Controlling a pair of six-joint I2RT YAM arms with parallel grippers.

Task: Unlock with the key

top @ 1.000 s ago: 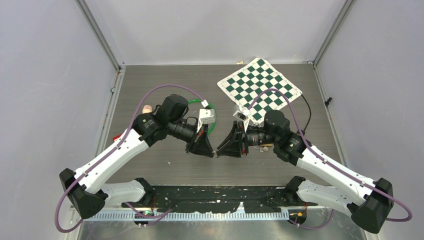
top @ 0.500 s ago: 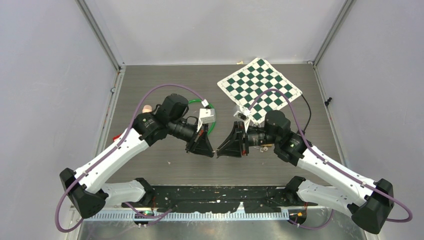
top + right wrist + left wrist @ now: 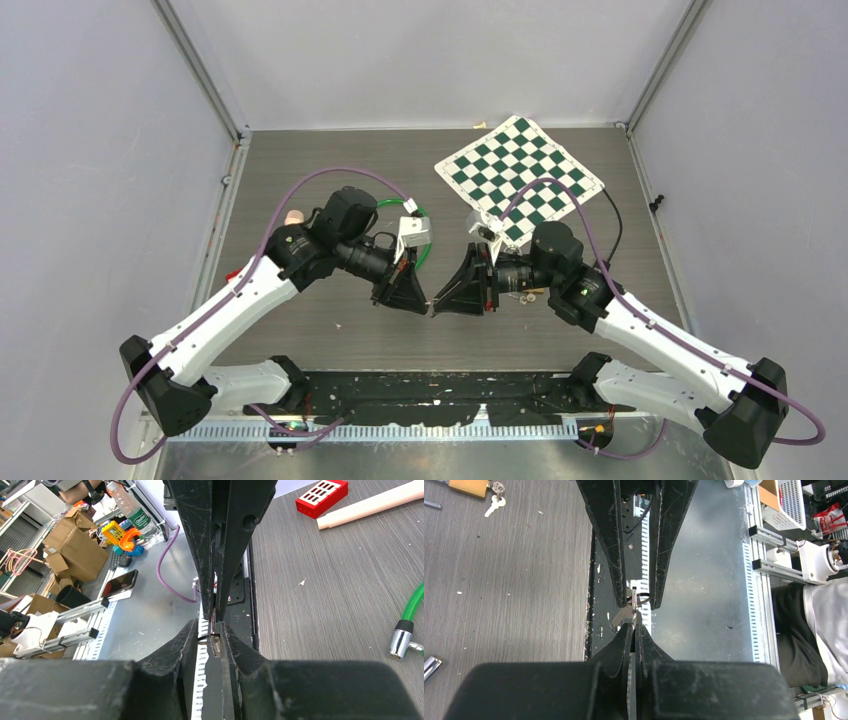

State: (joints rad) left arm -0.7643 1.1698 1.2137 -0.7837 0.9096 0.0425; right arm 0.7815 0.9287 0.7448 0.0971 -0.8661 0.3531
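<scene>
The left fingers point(image 3: 619, 647) are pinched closed on a small silver key point(image 3: 624, 615), held in the air over the middle of the near edge of the surface point(image 3: 514, 580). The right fingers point(image 3: 180, 645) meet them tip to tip, narrowly parted on either side of the key's wire ring point(image 3: 207, 639); whether they clamp it I cannot tell. The brass padlock point(image 3: 468, 486) lies on the surface beside the right arm's wrist, a spare key point(image 3: 494, 504) just beside it.
</scene>
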